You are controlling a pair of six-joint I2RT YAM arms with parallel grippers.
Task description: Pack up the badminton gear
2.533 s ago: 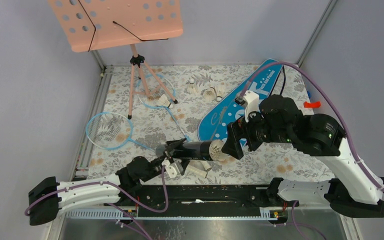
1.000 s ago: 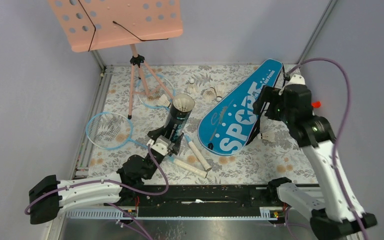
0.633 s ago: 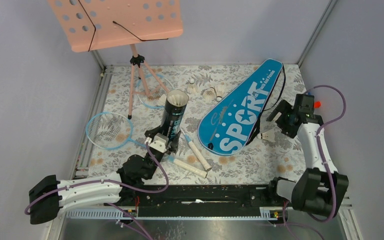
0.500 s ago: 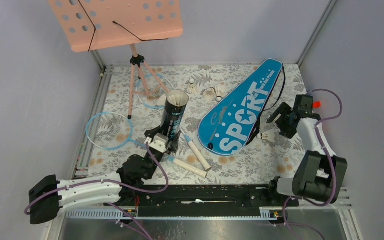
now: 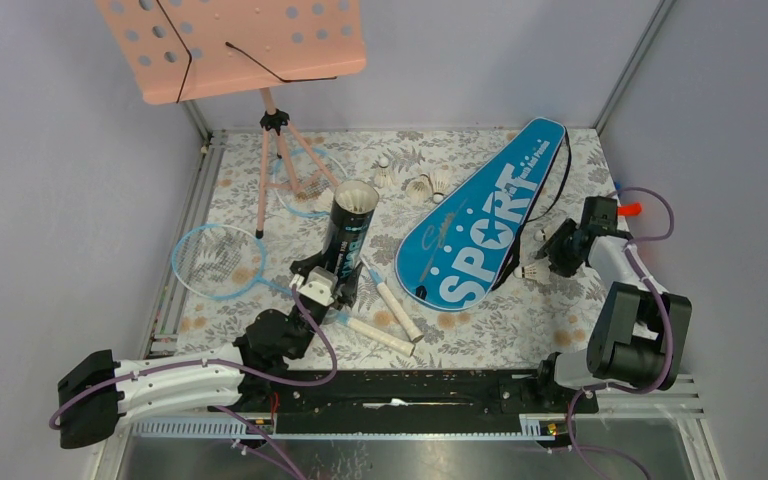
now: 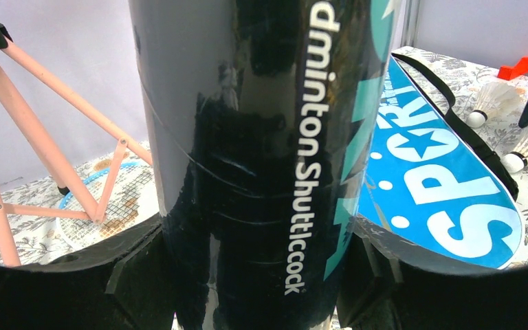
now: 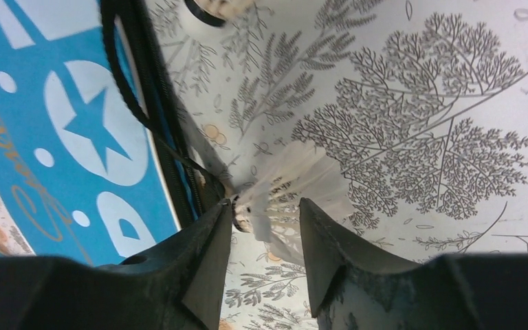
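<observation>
The dark tube [image 5: 350, 235] stands upright with its mouth up, and my left gripper [image 5: 325, 285] is shut on its lower part; it fills the left wrist view as a black tube [image 6: 261, 137]. The blue SPORT bag [image 5: 480, 230] lies flat at centre right. Just right of it my right gripper [image 5: 550, 255] is low over a white shuttlecock [image 7: 292, 189] on the cloth, jaws open on either side of it, the left finger at its cork. Two blue rackets [image 5: 218, 260] lie at the left, cream handles [image 5: 395, 310] beside the tube.
A pink music stand [image 5: 230, 45] on a tripod stands at the back left, its legs over one racket head. Several shuttlecocks [image 5: 420, 186] lie behind the bag, another [image 5: 538, 236] by its black strap [image 7: 137, 89]. A red object [image 5: 628, 209] sits at the right wall.
My left gripper has stood the tube upright from lying. My right arm has swung off the bag down to the cloth on its right, and its jaws have narrowed around the shuttlecock.
</observation>
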